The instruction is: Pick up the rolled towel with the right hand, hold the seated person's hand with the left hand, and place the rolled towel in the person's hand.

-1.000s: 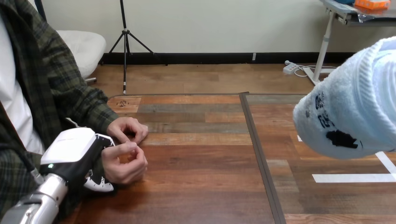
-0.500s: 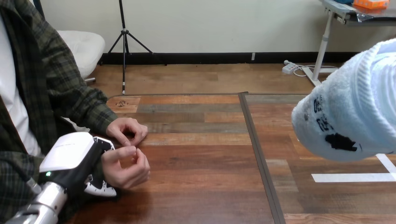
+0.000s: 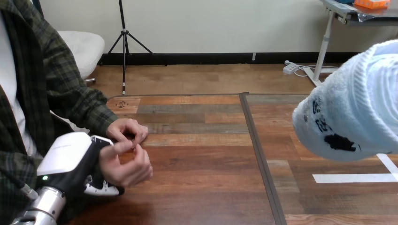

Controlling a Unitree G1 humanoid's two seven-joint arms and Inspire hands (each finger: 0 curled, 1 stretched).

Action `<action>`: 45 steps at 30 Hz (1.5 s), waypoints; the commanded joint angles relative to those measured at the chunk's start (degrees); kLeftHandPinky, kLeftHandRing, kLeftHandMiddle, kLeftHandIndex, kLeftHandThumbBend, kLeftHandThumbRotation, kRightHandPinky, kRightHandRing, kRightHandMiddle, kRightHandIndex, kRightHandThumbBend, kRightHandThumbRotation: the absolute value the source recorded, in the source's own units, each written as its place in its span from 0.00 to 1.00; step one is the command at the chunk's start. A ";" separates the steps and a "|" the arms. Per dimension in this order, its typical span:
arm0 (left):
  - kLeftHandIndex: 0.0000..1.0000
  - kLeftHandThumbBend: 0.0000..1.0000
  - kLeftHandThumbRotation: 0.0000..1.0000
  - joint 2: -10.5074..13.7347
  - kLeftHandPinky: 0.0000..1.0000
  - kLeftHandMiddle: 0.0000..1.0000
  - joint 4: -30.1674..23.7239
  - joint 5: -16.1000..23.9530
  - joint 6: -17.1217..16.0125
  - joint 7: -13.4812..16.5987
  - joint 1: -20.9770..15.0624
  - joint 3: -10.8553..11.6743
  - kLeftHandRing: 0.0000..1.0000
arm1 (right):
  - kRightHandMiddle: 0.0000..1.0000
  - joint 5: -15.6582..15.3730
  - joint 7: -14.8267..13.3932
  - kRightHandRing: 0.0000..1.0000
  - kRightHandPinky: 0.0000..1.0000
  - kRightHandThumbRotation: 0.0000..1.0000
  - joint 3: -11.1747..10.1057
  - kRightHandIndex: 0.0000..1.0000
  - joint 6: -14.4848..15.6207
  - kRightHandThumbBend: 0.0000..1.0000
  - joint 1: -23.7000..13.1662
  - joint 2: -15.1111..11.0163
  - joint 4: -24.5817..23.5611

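Near the table's [image 3: 202,168] left edge, the robot's left hand [image 3: 65,157] was closed round the wrist of the person's nearer hand [image 3: 126,164], one finger over it and another under. That hand was loosely curled, just beside the person's other hand [image 3: 126,130] resting on the wood. By the right edge, the rolled towel [image 3: 356,108] was raised above the surface, well apart from both; what held it could not be told.
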 commanded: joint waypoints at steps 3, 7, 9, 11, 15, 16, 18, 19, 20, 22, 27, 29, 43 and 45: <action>0.37 0.83 0.00 -0.47 0.25 0.37 -3.36 -1.22 1.13 -0.18 2.50 1.31 0.30 | 0.18 -1.47 -1.46 0.13 0.08 0.00 -0.68 0.21 -1.00 0.65 -5.61 -0.18 0.05; 0.37 0.84 0.00 -0.98 0.25 0.37 -4.66 -1.80 1.24 -0.15 3.13 1.80 0.30 | 0.18 -1.51 -1.30 0.13 0.08 0.00 -0.28 0.20 -0.82 0.65 -6.05 -0.17 0.30; 0.37 0.83 0.00 -1.27 0.25 0.37 -5.34 -2.24 1.38 -0.19 3.47 2.02 0.30 | 0.18 -1.47 -1.19 0.13 0.08 0.00 -0.05 0.20 -0.57 0.65 -6.26 -0.16 0.38; 0.36 0.84 0.00 -1.49 0.25 0.36 -5.84 -2.58 1.43 -0.18 3.69 2.15 0.30 | 0.18 -1.66 -1.22 0.13 0.08 0.00 0.06 0.20 -0.54 0.65 -6.46 -0.16 0.54; 0.36 0.84 0.00 -1.97 0.25 0.36 -7.12 -2.77 1.14 0.20 4.13 2.38 0.30 | 0.18 -1.44 -0.88 0.13 0.08 0.00 0.65 0.20 -0.44 0.65 -7.19 -0.04 1.14; 0.36 0.84 0.00 -2.07 0.25 0.36 -7.29 -2.86 0.97 0.23 4.21 2.45 0.30 | 0.18 -1.60 -0.91 0.13 0.08 0.00 0.71 0.20 -0.48 0.65 -7.35 -0.01 1.26; 0.36 0.84 0.00 -2.30 0.25 0.36 -7.80 -3.14 0.74 0.23 4.43 2.62 0.30 | 0.17 -1.95 -0.89 0.12 0.08 0.00 0.87 0.20 -0.75 0.65 -7.76 0.03 1.64; 0.36 0.84 0.00 -2.40 0.25 0.36 -8.06 -3.28 0.71 0.21 4.54 2.69 0.30 | 0.17 -2.10 -0.84 0.12 0.08 0.00 0.95 0.20 -0.93 0.65 -7.96 0.05 1.86; 0.36 0.84 0.00 -2.48 0.24 0.36 -8.22 -3.38 0.71 0.19 4.59 2.71 0.30 | 0.17 -2.20 -0.80 0.12 0.07 0.00 1.00 0.20 -1.07 0.65 -8.13 0.07 2.06; 0.35 0.85 0.00 -2.87 0.24 0.35 -9.34 -3.89 0.75 -0.07 4.88 2.89 0.29 | 0.17 -0.68 0.16 0.12 0.07 0.00 1.70 0.20 -0.15 0.65 -8.42 0.10 2.08; 0.35 0.85 0.00 -3.70 0.24 0.35 -10.80 -4.62 -0.11 0.11 5.19 3.18 0.29 | 0.17 -0.50 0.82 0.12 0.08 0.00 2.49 0.19 0.43 0.65 -9.30 0.16 2.69; 0.35 0.86 0.00 -3.95 0.24 0.35 -11.46 -4.67 0.17 -0.13 5.32 3.30 0.29 | 0.17 -0.36 1.09 0.12 0.08 0.00 2.69 0.19 0.49 0.66 -9.60 0.19 3.05; 0.37 0.88 0.00 -6.31 0.24 0.36 -17.31 -4.69 -0.40 -0.59 6.03 3.93 0.29 | 0.17 -1.18 3.12 0.13 0.09 0.00 4.96 0.21 1.79 0.67 -12.53 0.65 7.04; 0.36 0.88 0.00 -6.65 0.24 0.36 -18.31 -4.63 -0.33 -0.76 6.13 3.99 0.29 | 0.17 -1.50 3.29 0.13 0.09 0.00 5.31 0.21 1.78 0.67 -12.97 0.76 7.71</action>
